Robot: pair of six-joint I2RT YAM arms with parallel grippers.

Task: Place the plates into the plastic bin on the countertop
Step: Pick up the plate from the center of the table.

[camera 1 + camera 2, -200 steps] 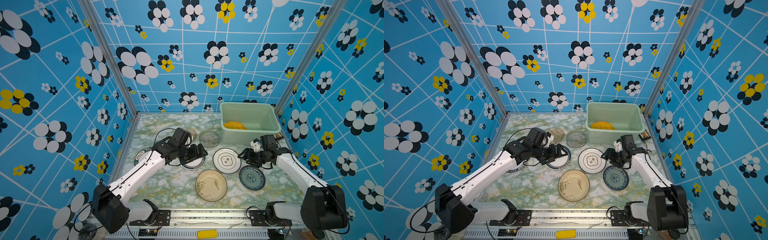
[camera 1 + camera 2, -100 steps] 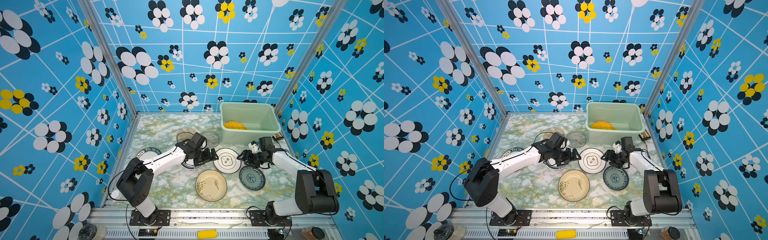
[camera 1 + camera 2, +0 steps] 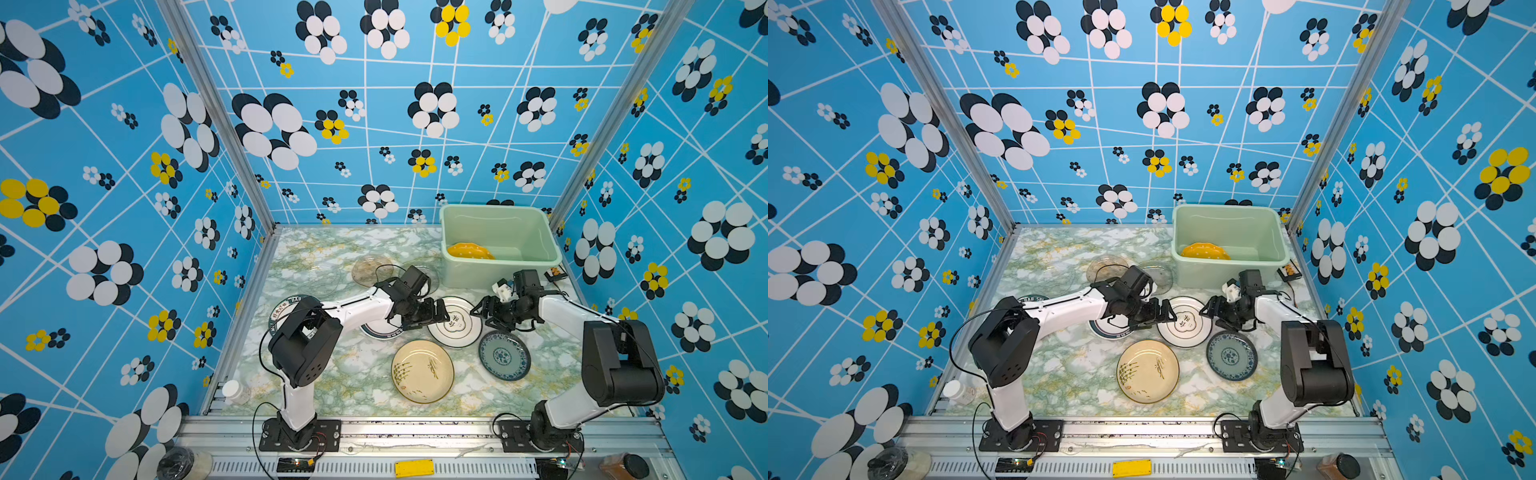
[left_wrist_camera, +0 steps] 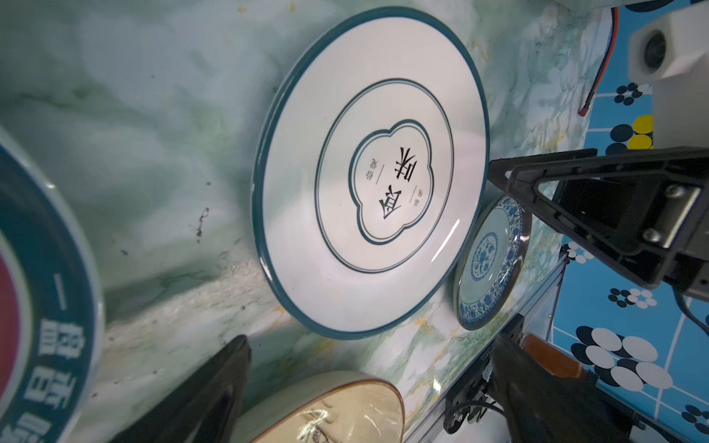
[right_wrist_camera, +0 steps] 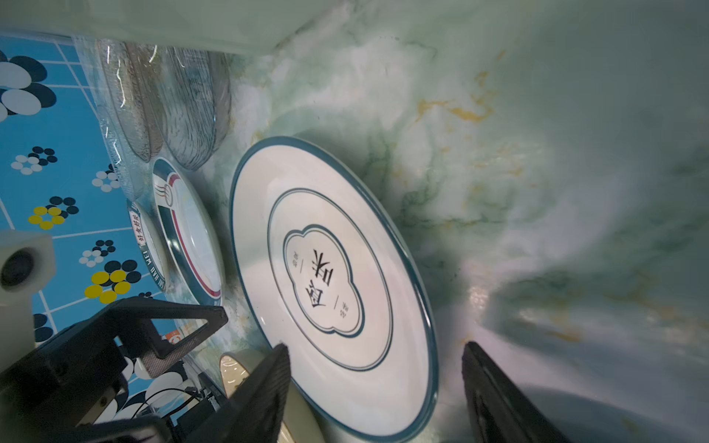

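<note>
We see both grippers low over the countertop (image 3: 353,374), facing each other across one plate. The left gripper (image 3: 442,313) has its jaws spread wide and holds nothing. Just ahead of its fingertips the white teal-rimmed plate (image 3: 455,328) lies flat, a four-lobed emblem with dark characters at its centre. In the left wrist view that plate (image 4: 368,172) fills the space beyond the gripper (image 4: 370,341).

The right gripper (image 3: 478,309) sits at the opposite edge of the same plate, its jaws also apart and clamping nothing. In the right wrist view the plate's near rim (image 5: 333,284) lies between the two fingers (image 5: 282,347). We cannot tell whether either one touches it.

A cream brush-marked plate (image 3: 422,371) lies just beside the left gripper, on the side toward the arm bases. A blue-white patterned plate (image 3: 503,355) lies just beside the right gripper on that same side.

Under the left wrist sits a white dark-banded plate (image 3: 380,330), mostly covered by the arm. An amber glass plate (image 3: 372,270) lies near it toward the back wall.

Behind the right wrist stands the mint-green plastic bin (image 3: 478,274). A yellow white-dotted plate (image 3: 469,251) rests inside it.
</note>
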